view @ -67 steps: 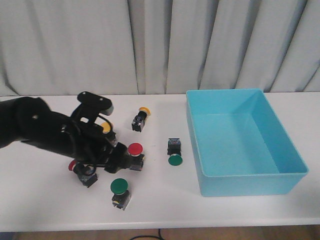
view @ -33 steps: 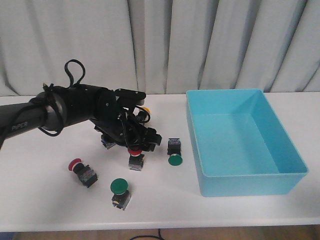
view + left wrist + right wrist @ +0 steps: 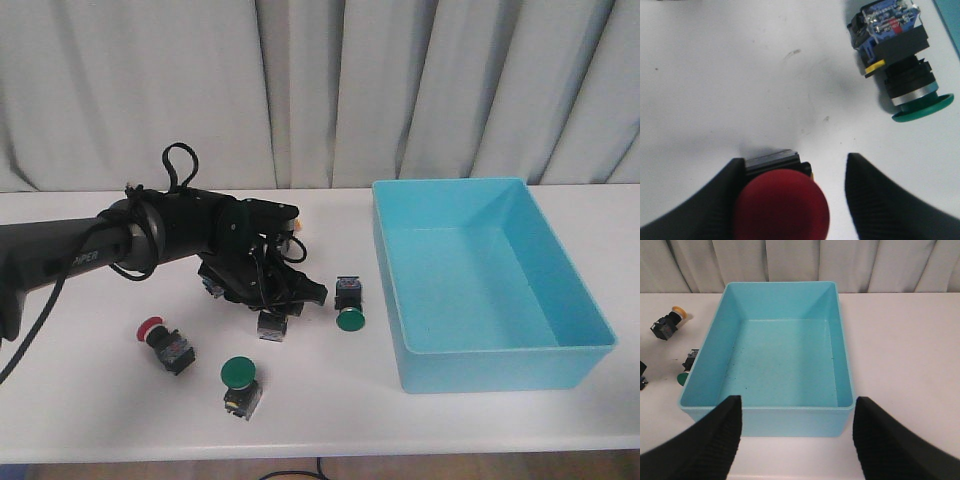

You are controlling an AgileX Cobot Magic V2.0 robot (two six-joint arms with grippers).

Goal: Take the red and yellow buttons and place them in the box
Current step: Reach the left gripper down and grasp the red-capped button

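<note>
My left gripper [image 3: 287, 293] is open and stands low over a red button [image 3: 272, 325] at mid table. In the left wrist view the red cap [image 3: 781, 209] sits between the fingers of the left gripper [image 3: 794, 161], touching one finger, with a gap to the other. A second red button [image 3: 160, 336] lies further left. A yellow button [image 3: 670, 322] lies behind the arm, mostly hidden in the front view. The turquoise box [image 3: 560, 345] stands at the right and is empty. My right gripper [image 3: 797, 400] is open and empty, high before the box [image 3: 765, 415].
A green button [image 3: 348, 305] lies between my left gripper and the box, and also shows in the left wrist view [image 3: 900, 65]. Another green button [image 3: 240, 378] lies near the front edge of the white table [image 3: 450, 420]. Grey curtains hang behind.
My left arm has swung from the front left to behind and above the red button, then shifted slightly right and lower over it. The red button's body stays where it was.
</note>
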